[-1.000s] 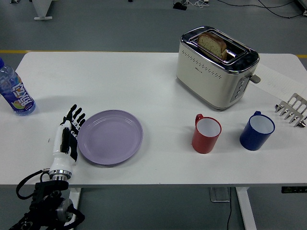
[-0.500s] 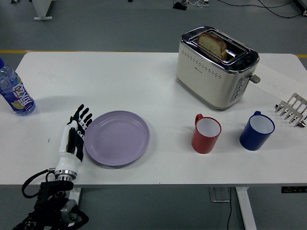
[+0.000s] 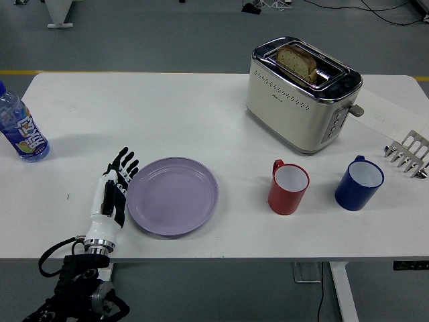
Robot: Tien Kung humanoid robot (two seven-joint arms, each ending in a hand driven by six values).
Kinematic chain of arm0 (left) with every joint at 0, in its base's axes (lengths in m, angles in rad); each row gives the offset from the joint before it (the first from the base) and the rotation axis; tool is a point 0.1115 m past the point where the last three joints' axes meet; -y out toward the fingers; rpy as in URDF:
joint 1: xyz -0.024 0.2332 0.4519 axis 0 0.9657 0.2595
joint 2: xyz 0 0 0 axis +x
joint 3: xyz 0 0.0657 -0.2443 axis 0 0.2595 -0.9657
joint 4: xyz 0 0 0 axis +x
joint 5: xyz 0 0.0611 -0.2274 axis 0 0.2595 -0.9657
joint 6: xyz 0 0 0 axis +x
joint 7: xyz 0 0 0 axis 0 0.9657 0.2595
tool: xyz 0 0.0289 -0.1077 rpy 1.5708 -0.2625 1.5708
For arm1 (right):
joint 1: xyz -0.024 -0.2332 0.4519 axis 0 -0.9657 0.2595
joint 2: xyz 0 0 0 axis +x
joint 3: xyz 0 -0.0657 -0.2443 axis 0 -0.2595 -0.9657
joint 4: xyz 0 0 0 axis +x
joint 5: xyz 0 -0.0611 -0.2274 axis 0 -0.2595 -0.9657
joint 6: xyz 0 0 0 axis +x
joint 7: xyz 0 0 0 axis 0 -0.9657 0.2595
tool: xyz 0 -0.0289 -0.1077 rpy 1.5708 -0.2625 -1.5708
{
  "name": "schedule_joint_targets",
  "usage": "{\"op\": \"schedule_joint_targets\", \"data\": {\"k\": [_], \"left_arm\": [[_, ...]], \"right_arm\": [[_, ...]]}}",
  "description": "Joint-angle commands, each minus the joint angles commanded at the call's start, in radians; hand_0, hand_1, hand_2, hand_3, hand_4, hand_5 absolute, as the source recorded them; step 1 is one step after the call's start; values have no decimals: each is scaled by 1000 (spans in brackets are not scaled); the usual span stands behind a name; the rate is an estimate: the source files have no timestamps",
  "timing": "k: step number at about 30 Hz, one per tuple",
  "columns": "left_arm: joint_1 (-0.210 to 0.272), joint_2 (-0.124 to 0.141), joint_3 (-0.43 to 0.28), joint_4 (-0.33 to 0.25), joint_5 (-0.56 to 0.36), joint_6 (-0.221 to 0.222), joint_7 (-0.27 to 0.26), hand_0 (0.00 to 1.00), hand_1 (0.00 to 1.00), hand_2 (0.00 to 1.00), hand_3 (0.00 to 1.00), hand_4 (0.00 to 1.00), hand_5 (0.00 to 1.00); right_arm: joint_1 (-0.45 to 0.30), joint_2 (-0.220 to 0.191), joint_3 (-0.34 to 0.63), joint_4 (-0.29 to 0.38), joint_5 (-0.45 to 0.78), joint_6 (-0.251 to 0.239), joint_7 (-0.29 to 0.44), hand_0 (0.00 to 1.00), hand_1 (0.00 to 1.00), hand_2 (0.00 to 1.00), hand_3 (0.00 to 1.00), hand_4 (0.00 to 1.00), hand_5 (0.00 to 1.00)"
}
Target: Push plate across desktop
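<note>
The plate [image 3: 173, 195] has slid toward three o'clock since the earlier frames, and the left hand [image 3: 112, 196] has travelled with it, so the push is plainly under way. The hand stands edge-on at the plate's nine o'clock rim, fingers straight and spread apart, pointing toward twelve o'clock; it grips nothing, only presses sideways against the rim. The plate now lies in the near middle of the table [image 3: 201, 114], with the red mug [image 3: 289, 187] at its three o'clock, near but apart. Beyond that sits the blue mug [image 3: 359, 182], and the toaster [image 3: 303, 94] stands at about one o'clock. More travel the same way would likely close on the red mug, so the remaining room looks limited. The right hand is out of sight
</note>
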Motion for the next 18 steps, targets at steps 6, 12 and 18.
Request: {"op": "schedule_joint_targets", "data": {"k": [6,12,18], "left_arm": [[-3,0,15,4,-10,0,-1,866,877,915,916,520,998],[-7,0,39,6,-15,0,-1,866,877,915,916,518,998],[-6,0,63,4,-22,1,-2,865,877,915,915,517,998]], "right_arm": [[-1,0,1,0,-1,-1,0,551,451,567,580,296,468],[-2,-1,2,0,-2,-2,-1,551,451,565,580,298,468],[-6,-2,2,1,-2,-3,-2,551,451,566,580,298,465]]}}
